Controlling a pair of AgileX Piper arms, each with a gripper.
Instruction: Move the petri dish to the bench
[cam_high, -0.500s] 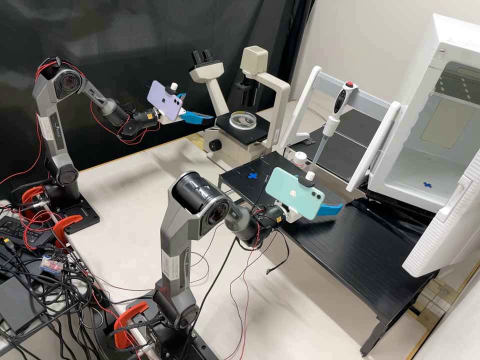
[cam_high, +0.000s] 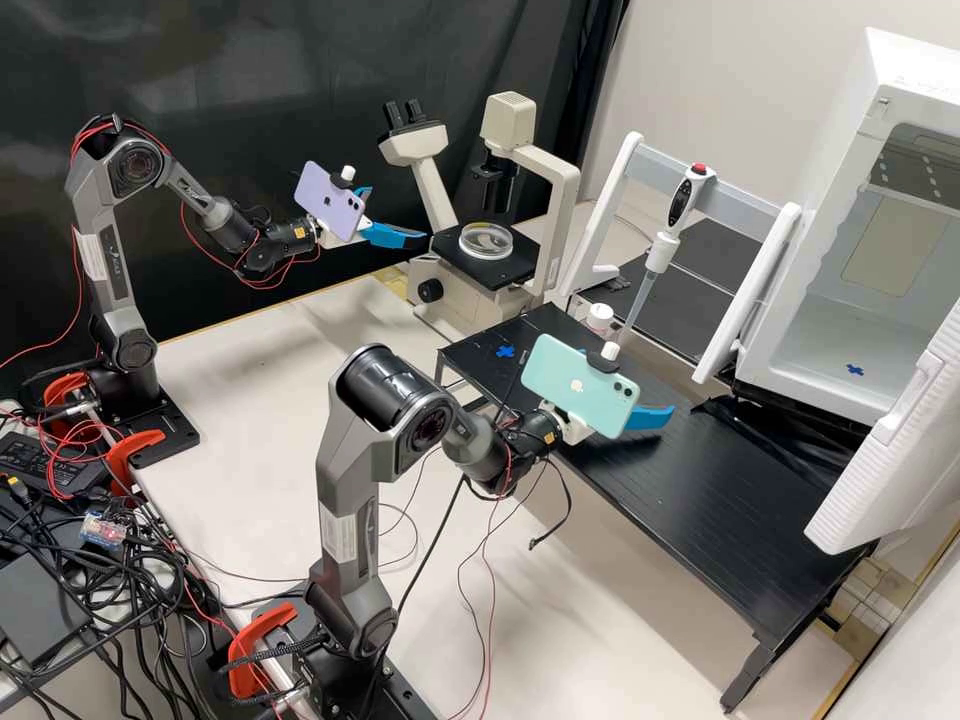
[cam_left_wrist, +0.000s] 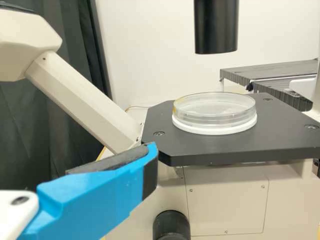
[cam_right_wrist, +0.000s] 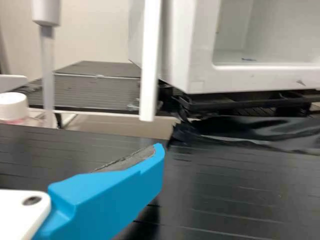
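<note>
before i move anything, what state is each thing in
Petri dish: flat on microscope stage
Left gripper: open, empty
Right gripper: open, empty
White cabinet: door open
Pipette: hanging upright
Bottle: capped
Purple phone: clamped
Green phone: clamped

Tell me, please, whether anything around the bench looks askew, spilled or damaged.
The black sheeting by the white cabinet looks rumpled, unlike the flatter bench top, and cables lie tangled beside the arms. The petri dish sits level on the microscope stage, no spill visible.
</note>
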